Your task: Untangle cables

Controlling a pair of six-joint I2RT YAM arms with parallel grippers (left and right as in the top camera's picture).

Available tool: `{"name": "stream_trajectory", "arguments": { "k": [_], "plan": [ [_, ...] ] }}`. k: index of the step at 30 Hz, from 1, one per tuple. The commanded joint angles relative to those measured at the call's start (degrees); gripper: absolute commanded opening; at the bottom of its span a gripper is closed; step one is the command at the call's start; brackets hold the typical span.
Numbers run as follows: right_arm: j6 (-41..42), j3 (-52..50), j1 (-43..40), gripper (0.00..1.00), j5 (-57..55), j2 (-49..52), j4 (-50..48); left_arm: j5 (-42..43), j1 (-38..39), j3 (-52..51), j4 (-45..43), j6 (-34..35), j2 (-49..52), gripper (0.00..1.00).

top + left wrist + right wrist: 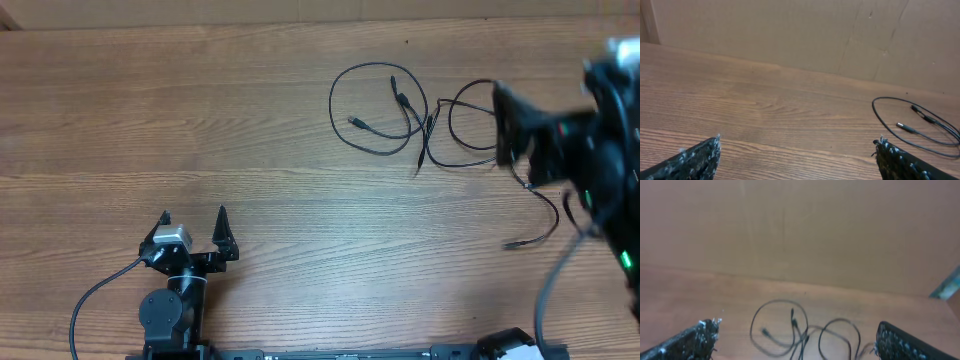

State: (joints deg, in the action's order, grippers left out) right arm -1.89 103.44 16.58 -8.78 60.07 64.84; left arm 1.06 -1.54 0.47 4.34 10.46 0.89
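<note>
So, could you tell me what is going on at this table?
Two robot arms are set to untangle the thin black cables, which lie looped and crossing on the wooden table. Nothing is gripped yet: the right gripper is open, facing the cables, and the left gripper sits open, apart from them.

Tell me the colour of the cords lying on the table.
The cables are black, with some plug tips silvery; it shows best in the overhead view.

Thin black cables (pixel 402 101) (some tips silvery) lie on a brown, wood-grained table (pixel 200 120).
</note>
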Motion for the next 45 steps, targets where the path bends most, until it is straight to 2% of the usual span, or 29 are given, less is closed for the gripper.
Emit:
{"name": "stream_trajectory", "arguments": {
  "k": [1,10,16,22,34,37,41,45],
  "plan": [
    [0.22,-2.43,0.02,1.0,1.36,-5.4,2.45,0.02,-0.46,-0.2,0.13,-1.07,-0.61,0.99],
    [0.42,-5.68,0.02,1.0,3.48,-19.63,13.38,0.0,-0.46,-0.2,0.13,-1.07,-0.61,1.0],
    [0.42,-10.69,-0.26,1.0,6.95,-29.81,13.35,0.0,-0.46,-0.2,0.13,-1.07,-0.61,0.99],
    [0.44,-20.55,-1.33,1.0,8.98,-39.3,10.75,0.0,-0.46,-0.2,0.13,-1.07,-0.61,1.0],
    [0.44,-50.21,-1.33,1.0,11.28,-58.73,-11.5,0.0,-0.46,-0.2,0.13,-1.07,-0.61,0.99],
    [0.61,-55.41,-1.53,1.0,11.87,-59.63,-17.18,0.0,-0.46,-0.2,0.13,-1.07,-0.61,0.99],
    [0.63,-62.29,-1.55,1.0,12.81,-59.84,-29.33,0.02,-0.46,-0.2,0.11,-1.07,-0.61,1.0],
    [0.61,-71.45,-1.88,1.0,12.81,-59.84,-46.73,0.02,-0.46,-0.2,0.13,-1.07,-0.61,1.0]
  ]
}}
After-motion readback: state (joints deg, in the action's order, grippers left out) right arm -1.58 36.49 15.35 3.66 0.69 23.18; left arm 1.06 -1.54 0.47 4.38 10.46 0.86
